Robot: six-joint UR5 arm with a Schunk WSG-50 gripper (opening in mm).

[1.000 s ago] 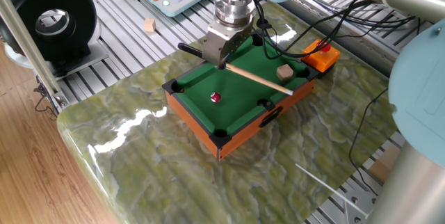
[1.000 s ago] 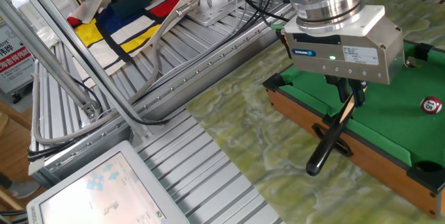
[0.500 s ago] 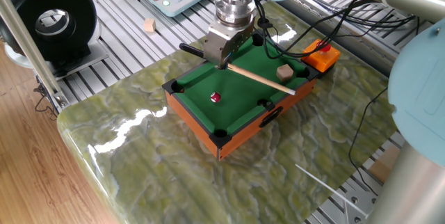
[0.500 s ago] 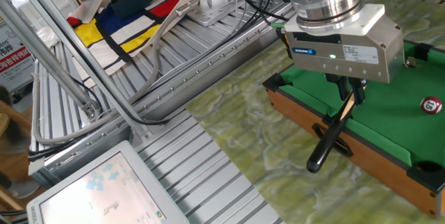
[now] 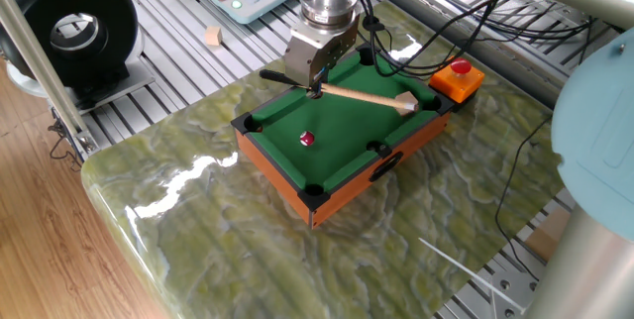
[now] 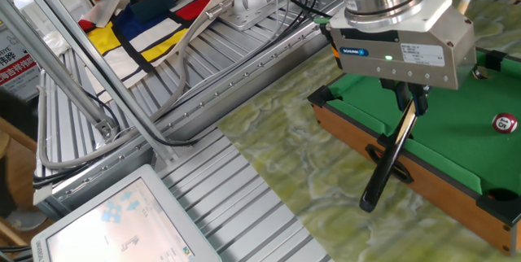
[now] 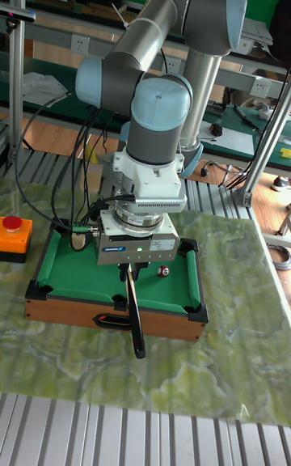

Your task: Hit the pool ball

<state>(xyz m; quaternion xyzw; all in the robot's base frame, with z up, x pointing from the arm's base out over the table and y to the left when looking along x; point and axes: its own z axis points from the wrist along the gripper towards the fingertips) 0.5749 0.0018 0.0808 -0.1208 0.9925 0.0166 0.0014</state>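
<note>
Gripper (image 5: 316,87) is clamping the cue stick (image 5: 362,94) near its dark butt, over the far-left end of the toy pool table (image 5: 277,165). The pool ball (image 5: 307,139) is sitting on the green felt nearer the front rail, apart from the cue. The cue tip is raised clear of the tan cube (image 5: 406,102) at right. Risk, as judged: a sweep is likely missing the tiny ball or snagging the cube or rail.
</note>
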